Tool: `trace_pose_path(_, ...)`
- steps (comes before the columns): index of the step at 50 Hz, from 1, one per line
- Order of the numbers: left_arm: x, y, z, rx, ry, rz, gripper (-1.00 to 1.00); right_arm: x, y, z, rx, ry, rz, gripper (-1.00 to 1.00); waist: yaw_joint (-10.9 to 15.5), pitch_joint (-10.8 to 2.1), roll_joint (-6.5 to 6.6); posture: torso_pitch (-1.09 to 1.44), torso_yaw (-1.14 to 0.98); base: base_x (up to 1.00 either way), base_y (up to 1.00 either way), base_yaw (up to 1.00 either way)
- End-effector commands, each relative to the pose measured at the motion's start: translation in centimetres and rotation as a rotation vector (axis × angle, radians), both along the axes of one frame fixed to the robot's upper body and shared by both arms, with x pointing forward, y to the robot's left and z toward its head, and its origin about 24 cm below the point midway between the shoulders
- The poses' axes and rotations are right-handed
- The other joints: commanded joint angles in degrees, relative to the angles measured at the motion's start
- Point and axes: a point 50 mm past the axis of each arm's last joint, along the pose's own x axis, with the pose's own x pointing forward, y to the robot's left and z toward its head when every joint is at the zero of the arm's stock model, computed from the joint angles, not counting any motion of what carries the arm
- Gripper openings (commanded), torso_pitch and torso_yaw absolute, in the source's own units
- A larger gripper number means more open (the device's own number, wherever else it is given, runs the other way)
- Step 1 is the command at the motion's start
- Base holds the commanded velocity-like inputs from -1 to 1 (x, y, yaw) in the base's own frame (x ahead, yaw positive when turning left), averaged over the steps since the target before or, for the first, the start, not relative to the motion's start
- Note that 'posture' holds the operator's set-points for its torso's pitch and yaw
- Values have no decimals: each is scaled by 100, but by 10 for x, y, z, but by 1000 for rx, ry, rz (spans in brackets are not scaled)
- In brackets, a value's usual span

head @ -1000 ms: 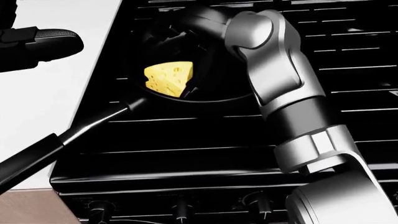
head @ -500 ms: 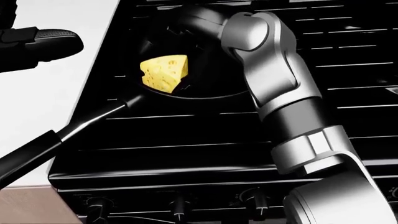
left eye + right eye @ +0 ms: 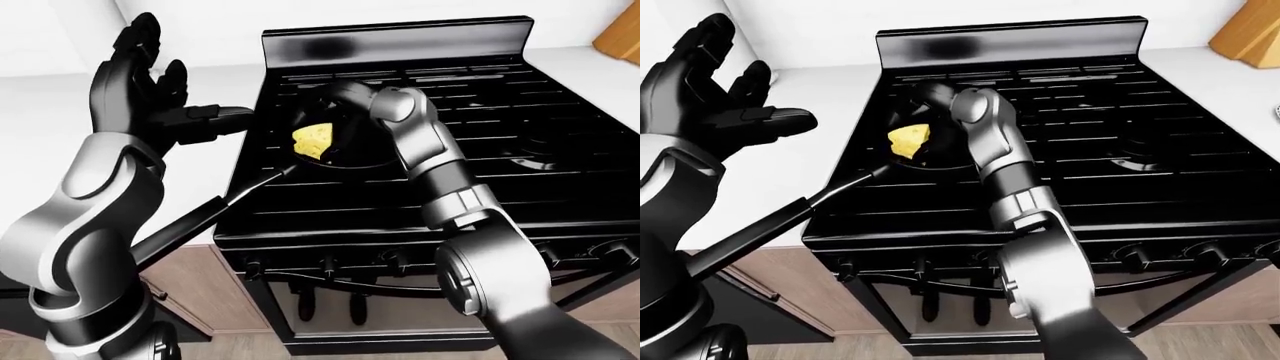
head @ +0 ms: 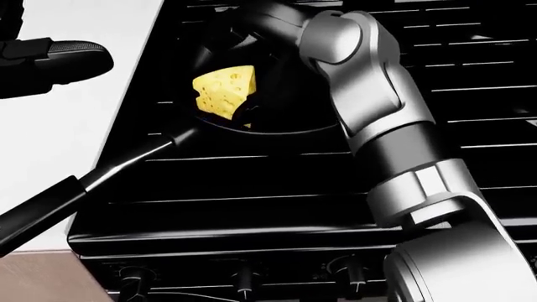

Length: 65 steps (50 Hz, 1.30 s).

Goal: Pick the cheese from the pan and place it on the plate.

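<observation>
A yellow wedge of cheese (image 4: 222,91) with holes is tilted on its edge in the black pan (image 4: 294,132), which stands on the left side of the stove. My right arm reaches across the stove from the lower right. Its dark right hand (image 4: 245,106) is over the pan, and its fingers (image 4: 249,112) press against the cheese's right and lower sides. They are hard to make out against the black pan. The pan's long handle (image 4: 84,182) points to the lower left. My left hand (image 3: 150,82) is raised over the counter with its fingers spread. No plate shows.
The black stove (image 3: 1090,142) has grates, a raised back panel and knobs (image 3: 1130,256) along its near face. White counter (image 3: 830,97) lies on both sides of it. A wooden block (image 3: 1245,34) stands at the top right.
The cheese has tipped up and risen a little toward the top of the head view, along with the right hand. The left hand has held still.
</observation>
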Motion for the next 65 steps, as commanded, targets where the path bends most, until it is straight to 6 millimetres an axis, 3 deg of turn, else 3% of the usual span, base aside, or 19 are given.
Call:
trace_pose_path(1, -6, 1, 14, 0, -82, 7, 100, -3, 3, 31, 27, -115, 9, -1, -1, -177, 21, 0, 0, 0, 0, 0)
trace_pose_path(6, -5, 2, 14, -1, -83, 7, 100, -2, 3, 33, 23, -129, 1, -8, 1, -171, 20, 0, 0, 0, 0, 0)
trace_pose_path(11, -5, 1, 15, -1, -82, 6, 100, -2, 2, 35, 33, -134, -10, -28, 1, -170, 18, 0, 0, 0, 0, 0)
trace_pose_path(13, -5, 1, 14, -1, -81, 5, 100, -1, 1, 36, 36, -136, -13, -53, 2, -169, 16, 0, 0, 0, 0, 0)
trace_pose_path(15, -5, 1, 14, -1, -81, 5, 100, -1, 1, 38, 39, -140, -15, -65, 1, -168, 15, 0, 0, 0, 0, 0)
trace_pose_path(19, -5, 1, 13, 0, -80, 5, 100, -1, 1, 37, 47, -143, -20, -85, 0, -166, 15, 0, 0, 0, 0, 0)
trace_pose_path(23, -6, 1, 15, -1, -82, 6, 100, -1, 0, 42, 63, -155, -30, -87, -2, -168, 14, 0, 0, 0, 0, 0)
trace_pose_path(24, -6, 1, 15, 0, -82, 6, 100, 0, -2, 43, 71, -159, -37, -99, -2, -168, 13, 0, 0, 0, 0, 0)
trace_pose_path(38, -5, 1, 14, 1, -81, 6, 100, 4, -11, 60, 173, -203, -129, -100, 1, -157, 9, 0, 0, 0, 0, 0)
trace_pose_path(56, -5, 0, 15, 3, -85, 7, 100, -3, -26, 102, 248, -227, -234, -100, 17, -132, -17, 0, 0, 0, 0, 0)
trace_pose_path(65, -5, 0, 15, 5, -85, 7, 100, -6, -36, 113, 253, -221, -283, -100, 24, -124, -25, 0, 0, 0, 0, 0)
